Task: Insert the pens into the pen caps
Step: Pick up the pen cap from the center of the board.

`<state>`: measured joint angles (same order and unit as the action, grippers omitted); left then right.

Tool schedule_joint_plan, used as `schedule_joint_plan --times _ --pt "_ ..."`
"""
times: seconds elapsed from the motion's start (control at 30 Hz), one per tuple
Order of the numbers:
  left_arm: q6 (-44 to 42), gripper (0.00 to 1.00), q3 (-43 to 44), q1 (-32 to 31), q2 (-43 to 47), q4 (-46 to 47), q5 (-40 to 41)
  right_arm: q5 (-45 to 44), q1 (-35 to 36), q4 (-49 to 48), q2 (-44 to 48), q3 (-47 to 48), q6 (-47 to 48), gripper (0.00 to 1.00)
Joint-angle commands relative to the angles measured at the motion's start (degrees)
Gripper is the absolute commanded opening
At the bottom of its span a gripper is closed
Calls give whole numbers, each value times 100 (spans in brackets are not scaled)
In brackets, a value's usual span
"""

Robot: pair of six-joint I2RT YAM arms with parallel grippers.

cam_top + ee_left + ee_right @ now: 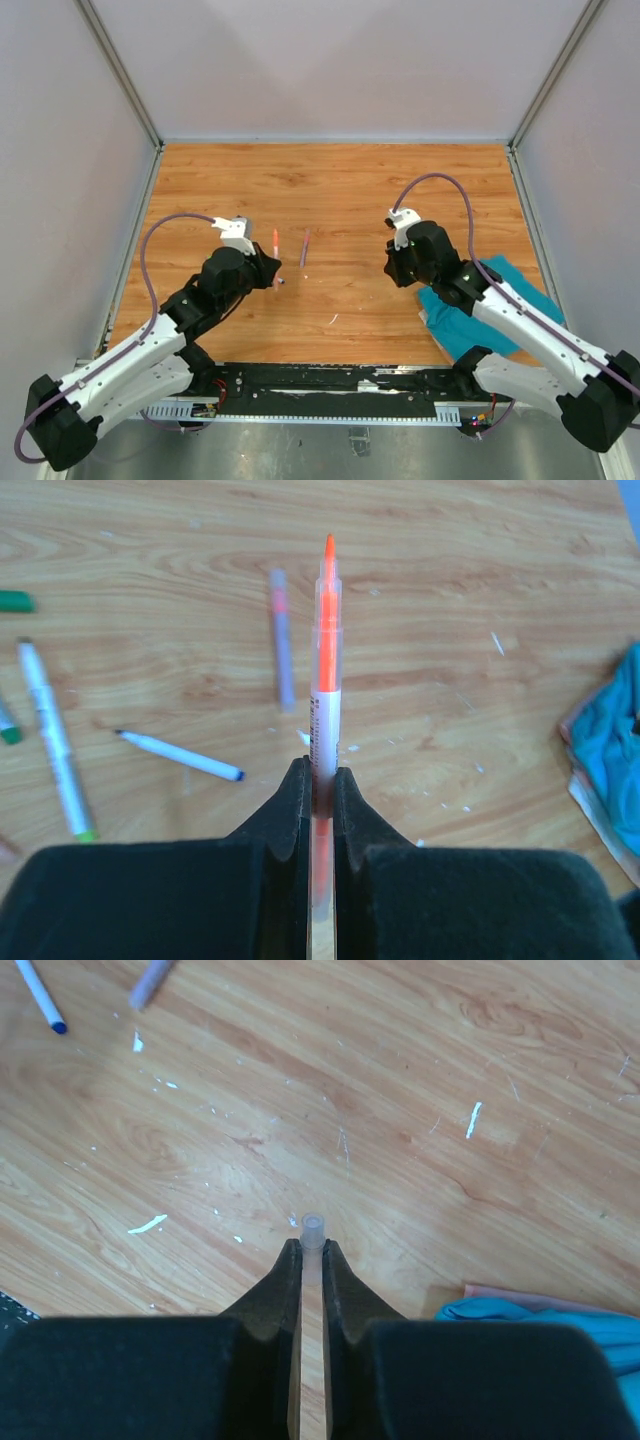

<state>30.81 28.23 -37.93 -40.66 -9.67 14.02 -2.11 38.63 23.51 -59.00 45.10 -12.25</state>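
Mid-capping: left tool [320, 780] clamps the orange pen [326, 650], right tool [312, 1250] pinches a pale cap [313, 1225] (only its end shows); next, bring them together, tip aligned to mouth.

Two arms are pictured on a black rail [330, 380] at the near edge, red wiring [221, 393] seen beside the left base. The left arm [130, 375] and the right arm [530, 325] are each built of white links joined by bulky black joints. A purple cable [150, 250] is looped off each wrist, where a white bracket [235, 230] is fitted. The fingers [285, 810] of the left gripper [318, 772] and the right gripper [312, 1245] are formed as matte black tapered wedges.
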Motion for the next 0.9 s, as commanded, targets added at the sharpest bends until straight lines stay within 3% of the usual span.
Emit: schedule_joint_plan --times 0.0,0.2,0.4,0.63,0.87 --pt "84 1 203 -707 -474 731 80 359 -127 -726 750 -319 -252 1" --pt "197 0 247 -1567 -1012 1479 435 610 -122 -1828 1651 -897 -1141 1" --pt "3 1 465 -1891 -1373 1771 522 591 -121 -3945 1920 -1993 -2225 1" --pt "-284 1 585 -2433 -1473 2057 874 1064 -117 -4653 1749 -2054 -2555 1" --pt "-370 0 361 -2829 -1437 2623 932 903 -112 -5125 1928 -2163 -2659 1"
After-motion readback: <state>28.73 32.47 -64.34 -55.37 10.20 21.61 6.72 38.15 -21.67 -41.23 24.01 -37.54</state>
